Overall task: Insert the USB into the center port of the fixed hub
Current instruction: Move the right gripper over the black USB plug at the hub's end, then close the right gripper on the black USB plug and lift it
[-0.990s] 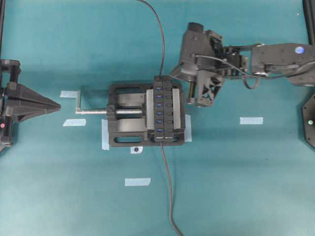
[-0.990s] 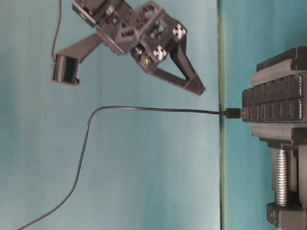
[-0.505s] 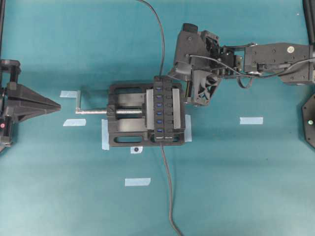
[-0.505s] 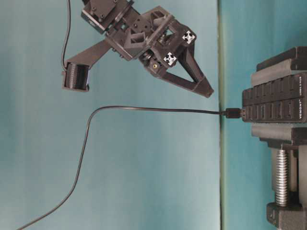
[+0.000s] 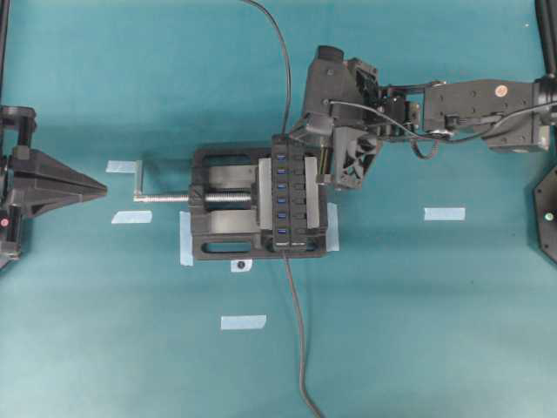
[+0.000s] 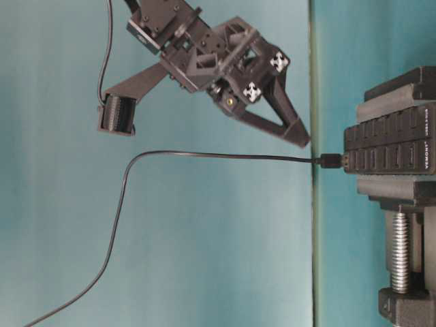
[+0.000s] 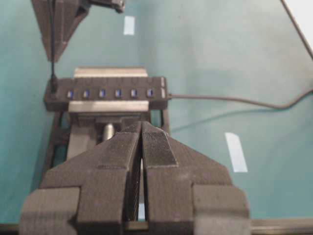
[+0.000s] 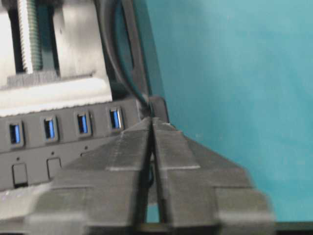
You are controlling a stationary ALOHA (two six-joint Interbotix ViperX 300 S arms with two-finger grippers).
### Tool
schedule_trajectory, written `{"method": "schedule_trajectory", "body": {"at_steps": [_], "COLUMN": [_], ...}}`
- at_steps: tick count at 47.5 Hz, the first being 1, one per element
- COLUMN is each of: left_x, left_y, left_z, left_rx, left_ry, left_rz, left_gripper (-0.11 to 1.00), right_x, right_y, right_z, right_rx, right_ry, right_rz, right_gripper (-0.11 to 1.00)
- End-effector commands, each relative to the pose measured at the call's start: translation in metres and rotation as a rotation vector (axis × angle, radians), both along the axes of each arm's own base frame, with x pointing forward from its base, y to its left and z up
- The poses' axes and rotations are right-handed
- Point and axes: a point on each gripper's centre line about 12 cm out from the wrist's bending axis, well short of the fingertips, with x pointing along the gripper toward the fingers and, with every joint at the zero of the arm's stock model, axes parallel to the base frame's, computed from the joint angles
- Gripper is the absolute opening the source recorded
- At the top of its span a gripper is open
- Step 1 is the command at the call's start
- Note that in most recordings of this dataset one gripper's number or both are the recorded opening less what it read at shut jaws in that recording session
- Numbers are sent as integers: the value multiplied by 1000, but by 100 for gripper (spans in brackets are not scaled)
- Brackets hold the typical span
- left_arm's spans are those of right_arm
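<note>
Just ahead of my right jaw tips: the USB (image 6: 330, 161), seated in the end port of the fixed hub (image 5: 291, 196), near the tips but not touching.
Right gripper (image 6: 304, 141): tips look slightly apart, with nothing between them.
Left gripper (image 7: 142, 129): clenched and empty, well back from the vise (image 5: 218, 244).
Center port (image 5: 281, 200): vacant, several slots down the row from my right tips.
Handling: I judge the plug light, hard and small. Its thin cable (image 6: 204, 155) is limp and will trail and tug.
Where to grip: across the plug's short black body, never the cable. I would pull straight out along the port's line, since twisting could strain the connector.
</note>
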Motion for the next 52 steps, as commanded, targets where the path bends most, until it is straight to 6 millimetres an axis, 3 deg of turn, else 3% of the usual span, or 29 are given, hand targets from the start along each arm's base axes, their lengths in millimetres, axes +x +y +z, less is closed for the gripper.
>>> {"method": "schedule_trajectory", "body": {"at_steps": [1, 13, 15, 52], "left_x": [2, 2, 2, 2], "left_y": [0, 0, 0, 0], "left_z": [10, 9, 9, 9], "left_rx": [2, 1, 1, 0], "left_ry": [-25, -21, -21, -21], "left_rz": [-2, 0, 0, 0], "left_gripper": [0, 0, 0, 0], "right_x": [6, 8, 8, 24], "right_y": [-2, -4, -4, -7], "right_z": [11, 11, 10, 0], "right_rx": [-9, -8, -9, -8], "right_ry": [-38, -42, -41, -46], "right_rz": [1, -3, -1, 4], "right_gripper": [19, 75, 80, 75]}}
